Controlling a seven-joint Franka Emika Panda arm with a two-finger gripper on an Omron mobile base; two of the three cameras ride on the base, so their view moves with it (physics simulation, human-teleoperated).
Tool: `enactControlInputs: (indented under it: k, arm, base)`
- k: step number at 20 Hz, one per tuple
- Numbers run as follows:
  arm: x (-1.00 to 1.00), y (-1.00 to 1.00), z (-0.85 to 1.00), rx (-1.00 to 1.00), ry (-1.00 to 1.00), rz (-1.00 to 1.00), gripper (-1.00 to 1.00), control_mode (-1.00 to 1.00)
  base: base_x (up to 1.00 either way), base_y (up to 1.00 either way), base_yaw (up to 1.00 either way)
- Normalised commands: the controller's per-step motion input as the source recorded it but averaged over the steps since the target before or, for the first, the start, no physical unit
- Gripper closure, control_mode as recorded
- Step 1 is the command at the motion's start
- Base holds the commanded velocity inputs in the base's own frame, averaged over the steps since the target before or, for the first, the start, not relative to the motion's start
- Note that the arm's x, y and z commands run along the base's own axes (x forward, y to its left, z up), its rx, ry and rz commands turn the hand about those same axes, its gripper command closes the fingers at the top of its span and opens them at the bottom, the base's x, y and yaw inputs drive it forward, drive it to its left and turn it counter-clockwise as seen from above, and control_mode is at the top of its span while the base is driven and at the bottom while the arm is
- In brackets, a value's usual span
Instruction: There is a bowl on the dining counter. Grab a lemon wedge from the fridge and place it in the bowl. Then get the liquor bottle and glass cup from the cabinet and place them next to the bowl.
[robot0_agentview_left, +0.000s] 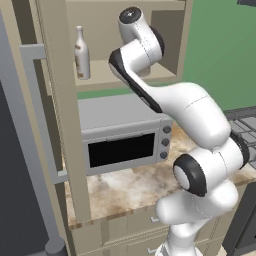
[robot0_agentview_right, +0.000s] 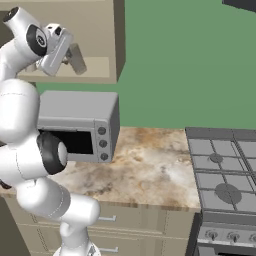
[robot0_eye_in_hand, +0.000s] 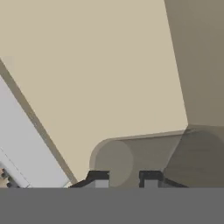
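My gripper (robot0_agentview_right: 70, 53) reaches into the open beige cabinet (robot0_agentview_right: 102, 70), over its shelf. The glass cup (robot0_agentview_right: 77, 61), a small greyish tumbler, leans at the fingertips. In the hand view the cup (robot0_eye_in_hand: 116, 159) sits between the two dark fingertips, and my gripper (robot0_eye_in_hand: 125, 179) is shut on it. The liquor bottle (robot0_agentview_left: 81, 52) stands upright at the left end of the cabinet shelf (robot0_agentview_left: 125, 75), apart from the hand. The bowl, the dining counter and the lemon wedge are out of view.
The cabinet door (robot0_agentview_left: 57, 110) stands open to the left with its grey bar handle (robot0_agentview_left: 35, 115). A grey microwave (robot0_agentview_left: 125, 135) sits under the cabinet on the marbled worktop (robot0_agentview_right: 150, 160). A gas stove (robot0_agentview_right: 225, 170) lies to the right. A dark grey fridge side (robot0_agentview_left: 10, 175) is at far left.
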Motion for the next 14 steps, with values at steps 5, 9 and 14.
enactControlInputs:
  k: [5, 9, 14]
  arm:
    - [-0.89, 0.00, 0.01, 0.00, -0.14, -0.03, 1.00, -1.00]
    - [-1.00, -0.04, 0.00, 0.00, -0.13, -0.06, 1.00, -1.00]
    - [-1.00, -0.24, 0.00, 0.04, -0.01, -0.09, 1.00, -1.00]
  base:
    - [0.00, 0.00, 0.00]
    - [0.00, 0.00, 0.00]
    - [0.00, 0.00, 0.00]
